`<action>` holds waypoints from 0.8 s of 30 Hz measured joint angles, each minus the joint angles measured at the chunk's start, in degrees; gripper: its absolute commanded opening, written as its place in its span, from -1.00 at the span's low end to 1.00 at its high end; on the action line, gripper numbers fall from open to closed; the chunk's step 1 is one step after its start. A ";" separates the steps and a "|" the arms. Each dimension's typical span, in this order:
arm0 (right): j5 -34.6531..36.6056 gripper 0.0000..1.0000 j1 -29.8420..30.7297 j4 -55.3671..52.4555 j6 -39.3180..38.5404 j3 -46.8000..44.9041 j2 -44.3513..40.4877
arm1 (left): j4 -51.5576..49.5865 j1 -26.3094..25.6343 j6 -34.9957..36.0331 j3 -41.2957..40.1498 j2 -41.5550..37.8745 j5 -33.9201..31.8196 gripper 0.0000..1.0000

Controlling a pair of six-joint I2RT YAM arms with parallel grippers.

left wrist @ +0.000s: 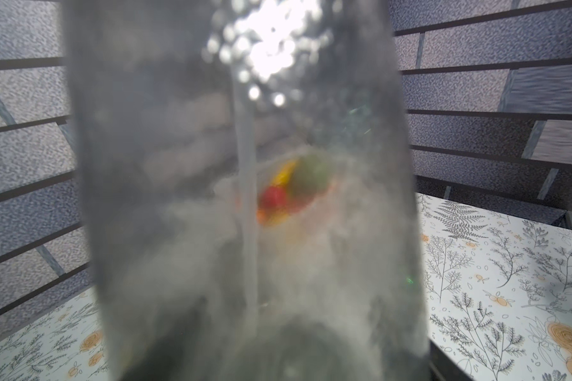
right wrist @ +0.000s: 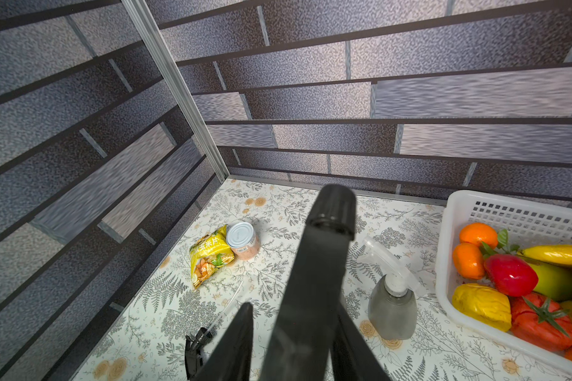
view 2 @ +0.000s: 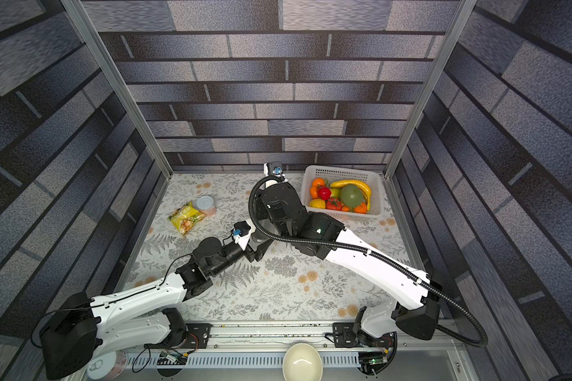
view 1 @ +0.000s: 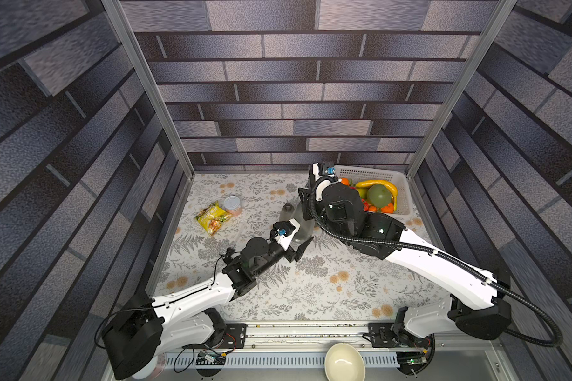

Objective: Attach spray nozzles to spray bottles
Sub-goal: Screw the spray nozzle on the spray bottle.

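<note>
**Right gripper** (right wrist: 294,308): the jaws stand a little apart, one on each side of the black spray nozzle (right wrist: 324,250). The finger farther from the fruit basket (right wrist: 449,264) is clear of the nozzle, with table showing between. Contact on the other side cannot be told. No firm grip is evident. The nozzle's long axis runs straight out from between the fingers, tip foremost.

**Left gripper** (view 1: 299,238): closed on the spray bottle (view 1: 306,231), which is upright and near the basket but apart from it, on the basket's table-centre side. In the left wrist view the grey wall fills the lens, with a thin dip tube (left wrist: 246,198) running down inside. The nozzle is therefore judged seated; how tightly cannot be judged.

**Governing relation:** the nozzle sits between the right gripper's fingers, so any withdrawal should go back along the fingers' own line.

**Pose:** the right arm reaches high over the bottle with its wrist nearly level. The left arm is low and stretched forward.

**Outstanding:** a second black nozzle (right wrist: 195,343) lies flat, well apart from the basket, on the left arm's side. A finished bottle (right wrist: 392,306) with a white nozzle stands just beside the basket.
</note>
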 measured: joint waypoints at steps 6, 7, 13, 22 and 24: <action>-1.42 0.00 0.68 -1.07 -2.84 0.94 -0.48 | 1.81 0.07 0.02 0.61 0.00 0.00 0.50; -1.70 0.02 0.72 -1.29 -3.21 1.25 -0.61 | 2.12 0.07 0.02 0.66 0.00 0.00 0.50; -3.76 0.08 1.20 -2.51 -4.33 1.84 -2.19 | 3.17 0.72 0.02 0.72 0.00 0.20 0.50; -8.11 0.24 2.23 -5.79 -5.20 1.84 -4.46 | 3.37 2.38 -0.02 0.72 -0.24 0.37 0.50; -9.53 0.25 2.60 -6.60 -5.35 1.79 -5.16 | 3.37 2.91 -0.02 0.72 -0.59 0.48 0.50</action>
